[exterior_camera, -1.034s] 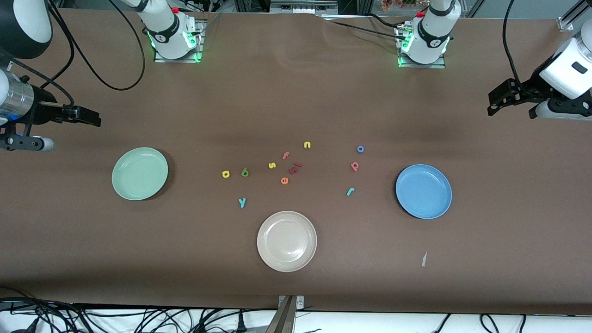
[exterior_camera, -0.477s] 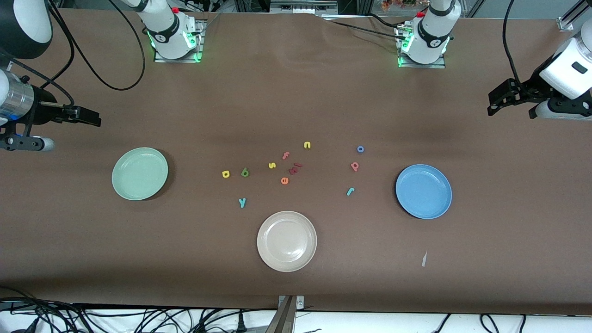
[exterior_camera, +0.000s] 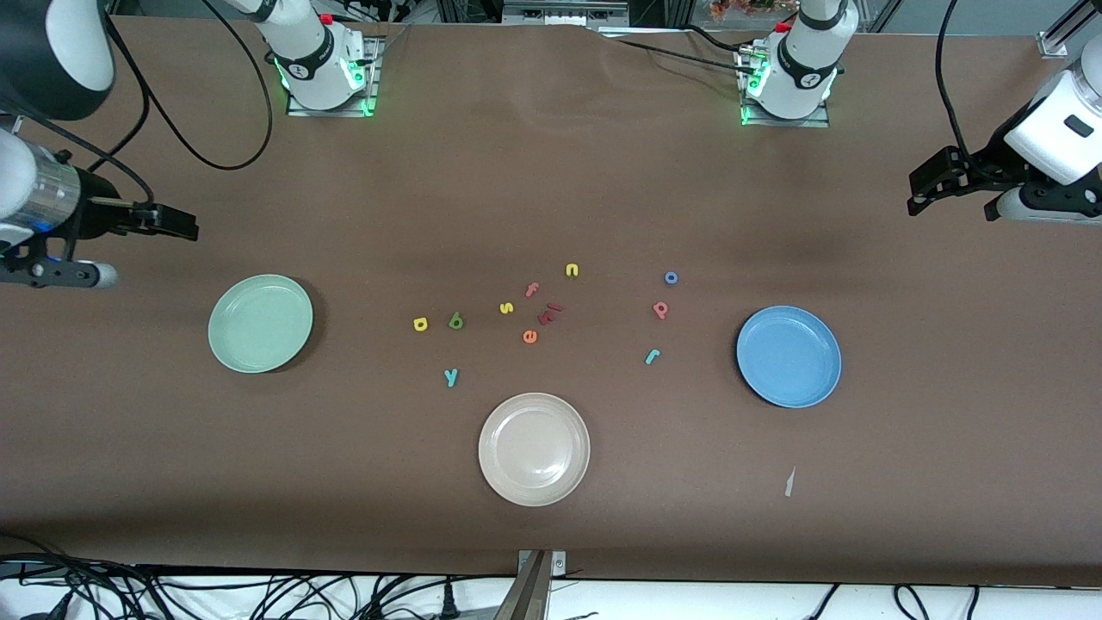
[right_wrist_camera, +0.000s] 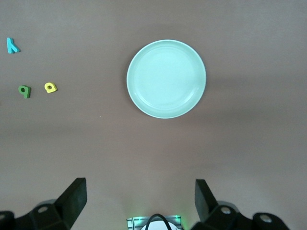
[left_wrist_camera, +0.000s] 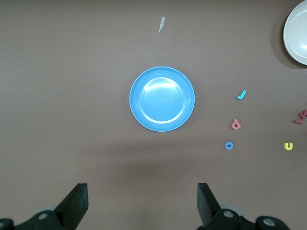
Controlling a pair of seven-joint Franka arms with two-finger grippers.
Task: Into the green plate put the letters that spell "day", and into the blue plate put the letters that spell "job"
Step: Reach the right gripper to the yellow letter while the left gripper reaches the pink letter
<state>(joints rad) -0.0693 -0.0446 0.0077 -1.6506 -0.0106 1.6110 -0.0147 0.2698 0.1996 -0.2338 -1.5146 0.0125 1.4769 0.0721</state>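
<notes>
While my left hand (left_wrist_camera: 141, 206) and right hand (right_wrist_camera: 139, 201) hang open and empty over the worktop's (exterior_camera: 551, 172) two ends, the green plate (exterior_camera: 260, 323) and blue plate (exterior_camera: 789, 356) lie bare, with the letters, among them a (exterior_camera: 420, 324), d (exterior_camera: 456, 322), y (exterior_camera: 450, 376), j (exterior_camera: 653, 356), o (exterior_camera: 671, 277), b (exterior_camera: 660, 310), loose between them mid-worktop.

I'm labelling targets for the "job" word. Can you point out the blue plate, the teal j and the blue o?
blue plate (exterior_camera: 754, 379): front view, on its rim.
teal j (exterior_camera: 653, 356): front view, on its stem.
blue o (exterior_camera: 671, 273): front view, on its ring.
</notes>
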